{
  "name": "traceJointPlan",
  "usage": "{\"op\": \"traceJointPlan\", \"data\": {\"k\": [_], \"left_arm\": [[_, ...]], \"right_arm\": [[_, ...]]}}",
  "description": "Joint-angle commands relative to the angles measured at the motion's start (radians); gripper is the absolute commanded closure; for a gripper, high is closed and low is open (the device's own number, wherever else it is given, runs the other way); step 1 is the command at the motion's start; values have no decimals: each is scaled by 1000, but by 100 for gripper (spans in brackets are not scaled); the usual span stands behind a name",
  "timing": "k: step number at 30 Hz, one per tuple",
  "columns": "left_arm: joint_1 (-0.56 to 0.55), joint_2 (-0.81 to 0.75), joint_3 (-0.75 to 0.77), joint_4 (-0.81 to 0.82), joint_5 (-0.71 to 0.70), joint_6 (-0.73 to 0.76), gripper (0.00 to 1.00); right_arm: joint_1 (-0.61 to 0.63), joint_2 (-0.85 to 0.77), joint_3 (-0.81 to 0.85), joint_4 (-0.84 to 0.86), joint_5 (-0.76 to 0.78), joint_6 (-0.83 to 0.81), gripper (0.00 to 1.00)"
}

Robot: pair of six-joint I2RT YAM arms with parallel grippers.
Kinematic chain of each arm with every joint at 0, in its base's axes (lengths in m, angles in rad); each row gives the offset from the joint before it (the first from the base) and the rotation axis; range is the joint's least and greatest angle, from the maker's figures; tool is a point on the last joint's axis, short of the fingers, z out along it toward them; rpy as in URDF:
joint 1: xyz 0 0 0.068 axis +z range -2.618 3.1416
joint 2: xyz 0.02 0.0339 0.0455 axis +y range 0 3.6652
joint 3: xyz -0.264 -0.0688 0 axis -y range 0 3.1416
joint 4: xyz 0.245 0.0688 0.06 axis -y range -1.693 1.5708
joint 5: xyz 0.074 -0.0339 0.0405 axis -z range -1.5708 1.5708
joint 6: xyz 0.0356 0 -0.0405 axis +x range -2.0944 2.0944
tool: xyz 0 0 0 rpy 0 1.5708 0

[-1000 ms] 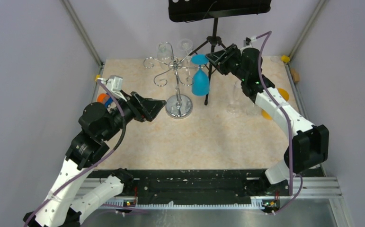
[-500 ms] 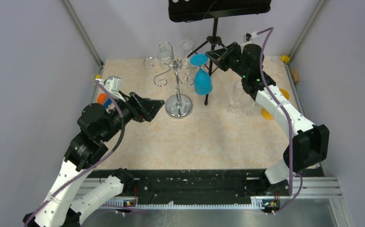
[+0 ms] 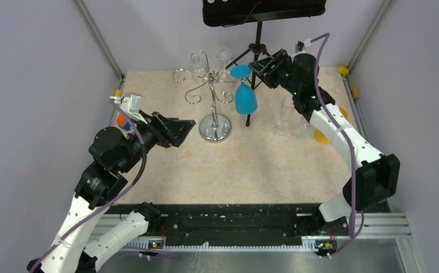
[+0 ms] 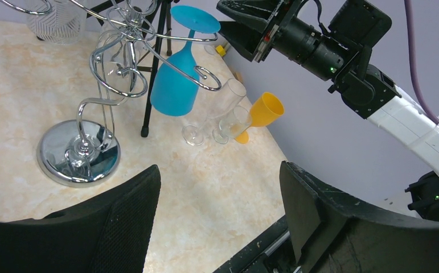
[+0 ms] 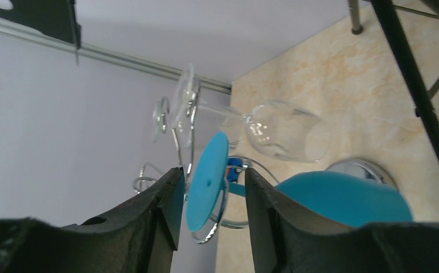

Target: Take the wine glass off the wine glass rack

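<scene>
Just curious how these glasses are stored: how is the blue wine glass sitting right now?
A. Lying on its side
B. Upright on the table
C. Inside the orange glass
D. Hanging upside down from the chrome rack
D: the blue wine glass hangs bowl-down from a hook of the chrome rack, its round foot on top.

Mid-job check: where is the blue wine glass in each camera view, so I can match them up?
Top external: the blue wine glass hangs upside down on the right side of the rack, back centre.
Left wrist: upper centre, foot near the top.
Right wrist: lower centre, foot disc left, bowl right.
Shared landmark: the black tripod stand, close by the glass in all three.
</scene>
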Motion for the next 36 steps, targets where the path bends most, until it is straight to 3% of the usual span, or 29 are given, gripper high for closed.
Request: {"op": "traceJointPlan", "data": {"k": [1,14,22,33,36], "left_arm": [[1,-1,27,22,-12,14,20],[2,-3,22,16,-18,14,20],[2,-1,23,17,-15,15,20],[2,4,27,19,-14,13,20],[2,3,28,20,-14,14,20]], "right_arm": [[14,-15,68,-79,40,-100,53],[13,75,89,-8,-121,-76,50],[17,55,90,-37,-66,-121,78],[17,19,108,-27,-21,-153,100],[18,5,82,35,-39,-99,100]]}}
